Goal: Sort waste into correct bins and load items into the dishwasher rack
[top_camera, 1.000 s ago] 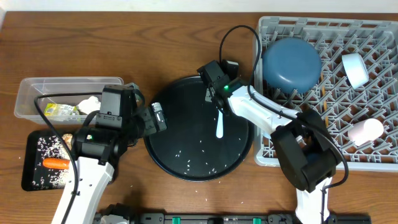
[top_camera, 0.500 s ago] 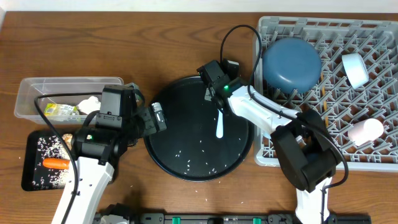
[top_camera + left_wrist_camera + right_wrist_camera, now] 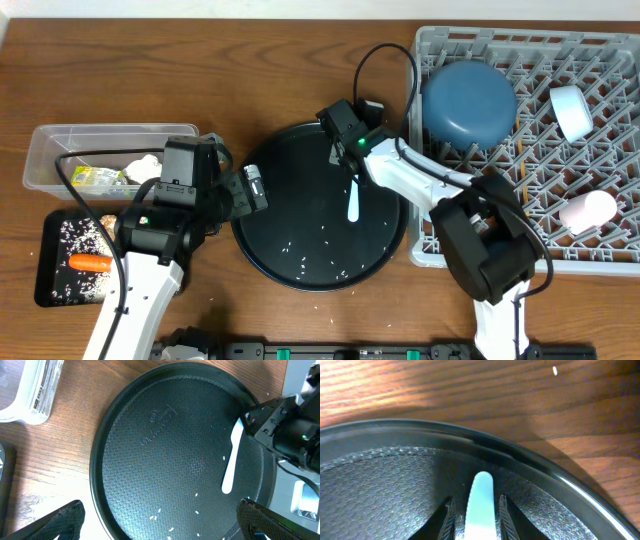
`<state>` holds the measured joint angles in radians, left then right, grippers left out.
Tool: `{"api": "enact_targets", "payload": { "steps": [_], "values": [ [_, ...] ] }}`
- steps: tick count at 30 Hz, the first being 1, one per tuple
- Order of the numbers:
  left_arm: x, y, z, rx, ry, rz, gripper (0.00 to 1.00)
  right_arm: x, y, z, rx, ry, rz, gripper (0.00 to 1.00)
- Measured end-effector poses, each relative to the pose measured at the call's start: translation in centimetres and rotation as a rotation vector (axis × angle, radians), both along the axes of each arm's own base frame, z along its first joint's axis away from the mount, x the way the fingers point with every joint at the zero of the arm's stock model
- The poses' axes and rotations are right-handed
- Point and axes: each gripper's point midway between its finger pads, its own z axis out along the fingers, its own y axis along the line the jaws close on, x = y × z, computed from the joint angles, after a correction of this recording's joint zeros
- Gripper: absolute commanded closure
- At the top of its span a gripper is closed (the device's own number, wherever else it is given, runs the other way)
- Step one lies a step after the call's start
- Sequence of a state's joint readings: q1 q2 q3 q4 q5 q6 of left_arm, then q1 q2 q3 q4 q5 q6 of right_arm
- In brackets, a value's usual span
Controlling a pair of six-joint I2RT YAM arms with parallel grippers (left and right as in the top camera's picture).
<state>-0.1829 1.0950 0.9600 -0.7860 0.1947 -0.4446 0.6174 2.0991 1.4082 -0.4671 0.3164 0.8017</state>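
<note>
Your right gripper [image 3: 475,510] is part open around the handle tip of the white spoon [image 3: 353,200], with 1 finger [image 3: 449,515] at each side. The spoon lies flat on the right half of the round black tray [image 3: 280,250], among scattered rice grains. Your left gripper [image 3: 162,522] hangs at the tray's left edge, its 2 fingers spread wide and holding nothing. The grey dishwasher rack [image 3: 600,250] stands to the right, with the dark blue plate [image 3: 468,100] in its far-left corner.
</note>
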Motion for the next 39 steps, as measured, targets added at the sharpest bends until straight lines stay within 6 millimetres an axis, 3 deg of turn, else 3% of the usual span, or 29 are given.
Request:
{"api": "enact_targets", "payload": {
  "steps": [6, 39],
  "values": [
    [0.00, 0.01, 0.00, 0.000, 0.000, 0.000, 0.02, -0.09, -0.11, -0.78, -0.010, 0.011, -0.003, 0.75],
    [0.01, 0.00, 0.00, 0.000, 0.000, 0.000, 0.02, 0.77, -0.12, -0.88, -0.017, -0.028, -0.016, 0.76]
  ]
}}
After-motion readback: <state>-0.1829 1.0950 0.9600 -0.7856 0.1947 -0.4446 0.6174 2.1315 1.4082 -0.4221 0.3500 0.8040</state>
